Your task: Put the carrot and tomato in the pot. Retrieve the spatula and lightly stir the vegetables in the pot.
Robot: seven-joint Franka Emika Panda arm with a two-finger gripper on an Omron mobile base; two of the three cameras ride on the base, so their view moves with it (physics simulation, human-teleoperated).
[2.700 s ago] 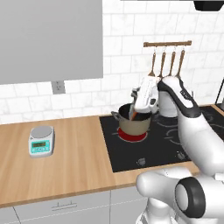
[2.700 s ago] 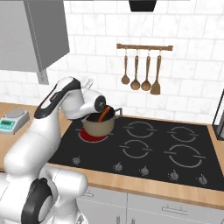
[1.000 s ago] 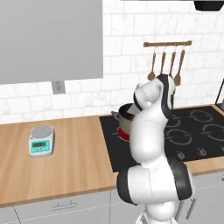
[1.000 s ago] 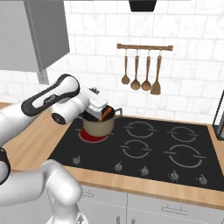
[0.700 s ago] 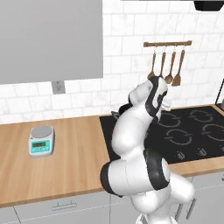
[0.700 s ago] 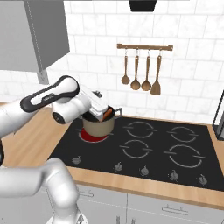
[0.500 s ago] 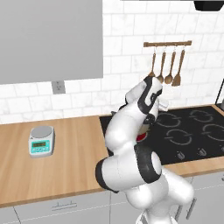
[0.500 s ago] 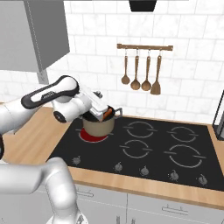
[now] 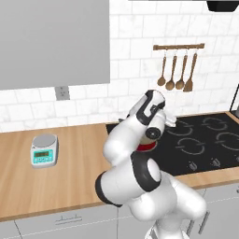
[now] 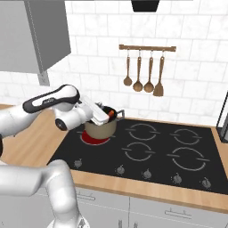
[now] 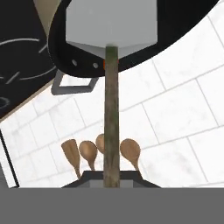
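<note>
The arm had swung round over the last few seconds: in the left base view its body had come to stand in front of the pot [image 10: 100, 126], while the right base view showed the hand turned round and down to the near side of the rim. The spatula [image 11: 111, 52] hung with its grey blade down inside the black interior, handle running back toward the gripper [image 11: 111, 180] at 6 o'clock in the hand view — I judged the fingers pinched on that handle, though the tips themselves were hard to make out. A speck of orange, likely the carrot [image 10: 110, 114], showed at the pot's rim at 2 o'clock in the right base view; the tomato could not be made out. That suggested the stirring step was under way, with the vegetables already in.

Around it: the hob [image 10: 147, 147] carried the pot on its red-glowing ring at 9 o'clock, the wooden spoons [image 10: 143, 71] hung on the wall at 12, and a kitchen scale [image 9: 44, 150] sat well apart on the tabletop [image 9: 56, 177]. Nothing crowded the pot — only its own wall and side handle limited the sweep.
</note>
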